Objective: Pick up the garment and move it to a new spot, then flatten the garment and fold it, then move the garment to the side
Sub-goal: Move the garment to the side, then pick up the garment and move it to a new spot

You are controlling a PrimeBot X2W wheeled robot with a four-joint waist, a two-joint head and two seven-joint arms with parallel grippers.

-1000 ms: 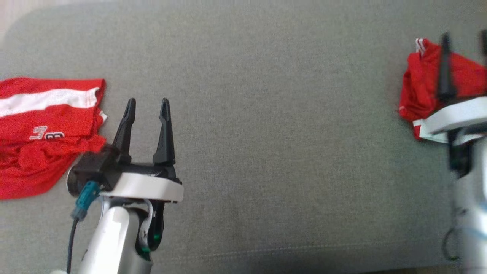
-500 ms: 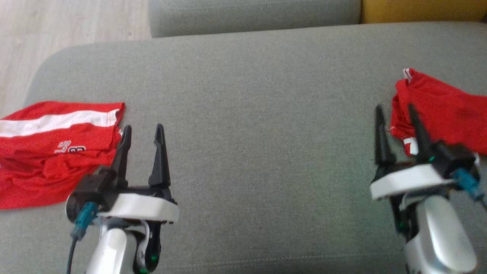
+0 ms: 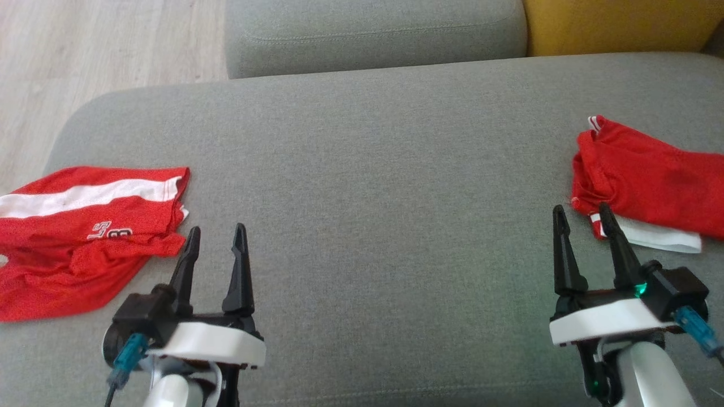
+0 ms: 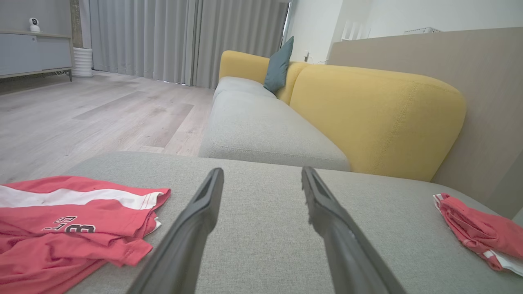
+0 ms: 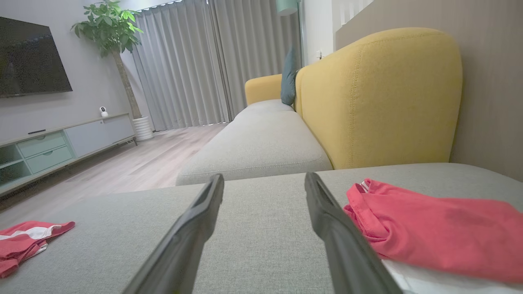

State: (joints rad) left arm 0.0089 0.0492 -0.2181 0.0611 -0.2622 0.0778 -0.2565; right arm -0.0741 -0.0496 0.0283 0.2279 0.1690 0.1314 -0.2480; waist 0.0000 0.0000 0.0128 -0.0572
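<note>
Two sides taken | left garment (image 3: 85,237) — right garment (image 3: 650,181) | grey seat (image 3: 373,198) between

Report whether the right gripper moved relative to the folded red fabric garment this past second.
Yes. The right gripper drew back toward the robot, off the folded red garment, to its near-left edge.

right gripper (image 3: 581,208) drawn back off folded red garment (image 3: 650,175), now just beside its near edge

A yellow backrest (image 3: 616,25) borders the grey seat (image 3: 362,198).
</note>
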